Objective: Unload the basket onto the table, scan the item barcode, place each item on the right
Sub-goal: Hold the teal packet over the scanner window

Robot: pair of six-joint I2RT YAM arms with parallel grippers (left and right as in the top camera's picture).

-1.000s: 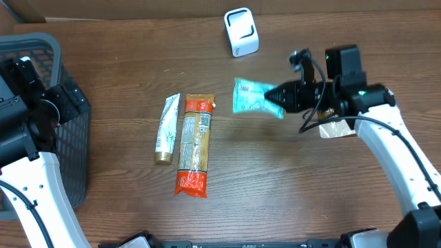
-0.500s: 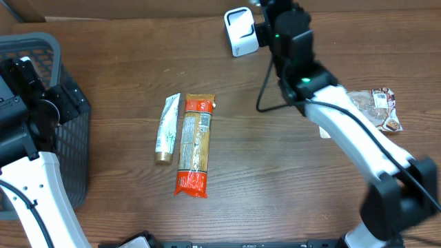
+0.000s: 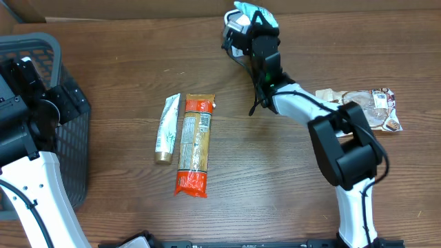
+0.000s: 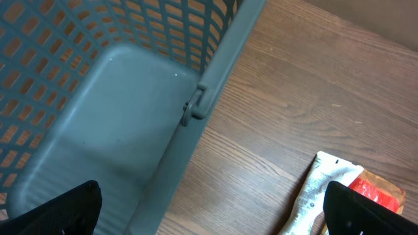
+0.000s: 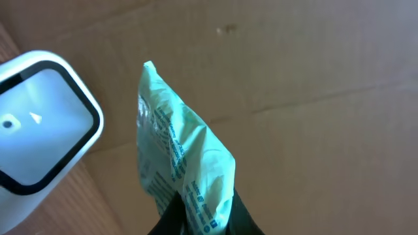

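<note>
Wood-grain table (image 3: 275, 186), cardboard backdrop. Right gripper (image 5: 196, 219): clamped on teal packet (image 5: 183, 143), which sits just beside white scanner (image 5: 39, 124) at far table edge. Left gripper (image 4: 219, 212): jaws spread wide, holding nothing, above grey basket (image 4: 98, 98) wall. Mid-table: tube (image 3: 166, 129) beside pasta pack (image 3: 193, 145).

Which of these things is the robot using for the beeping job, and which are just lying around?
For the job:
- green packet, pinched in the right gripper
- white scanner, right beside the packet

Just lying about:
- white tube
- long orange packet, next to the tube
- brown snack wrapper
- grey basket
</note>
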